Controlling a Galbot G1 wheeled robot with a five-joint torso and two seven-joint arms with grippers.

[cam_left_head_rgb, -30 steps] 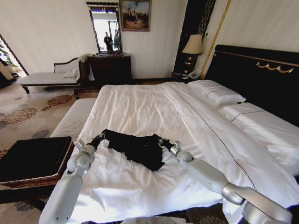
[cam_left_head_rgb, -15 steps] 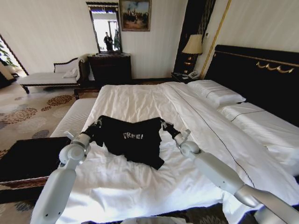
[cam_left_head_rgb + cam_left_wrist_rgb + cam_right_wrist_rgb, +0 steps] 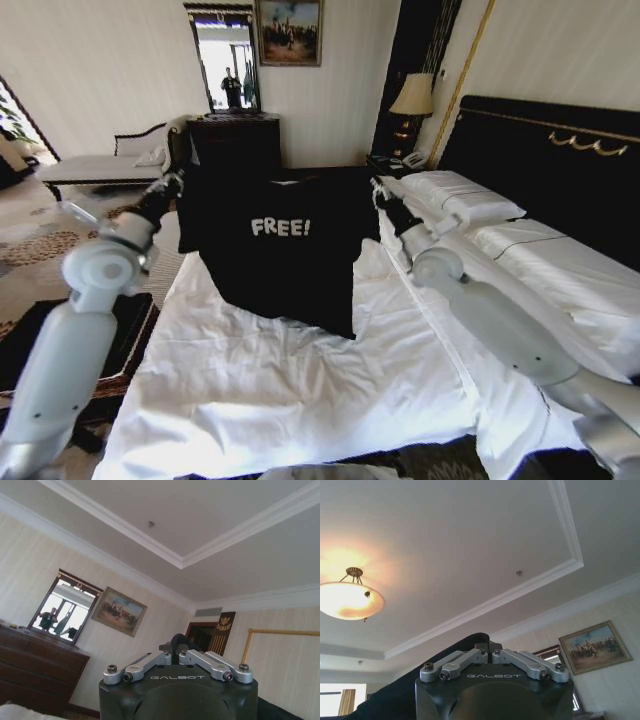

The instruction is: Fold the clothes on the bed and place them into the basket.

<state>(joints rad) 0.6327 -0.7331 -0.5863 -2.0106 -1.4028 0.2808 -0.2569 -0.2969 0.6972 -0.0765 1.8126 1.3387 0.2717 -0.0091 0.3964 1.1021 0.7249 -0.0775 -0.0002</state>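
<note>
The clothes are one black T-shirt (image 3: 285,250) with white "FREE!" lettering, held up in the air over the bed (image 3: 300,390) and hanging spread out, front toward me. Its lower hem touches the white duvet. My left gripper (image 3: 175,183) is shut on one shoulder and my right gripper (image 3: 378,185) on the other. Black fabric (image 3: 176,641) shows pinched in the left gripper (image 3: 175,652), and black fabric (image 3: 445,665) in the right gripper (image 3: 487,650). The basket (image 3: 135,330) stands on a dark bench left of the bed, partly behind my left arm.
White pillows (image 3: 460,195) lie against the black headboard (image 3: 560,170) on the right. A lamp (image 3: 412,95) stands beside it. A chaise longue (image 3: 90,168) and a mirror (image 3: 225,65) are at the far wall. Patterned carpet (image 3: 40,250) lies to the left.
Both grippers have risen from the duvet, carrying the T-shirt up. It went from a bunched heap on the bed to hanging spread with the lettering showing.
</note>
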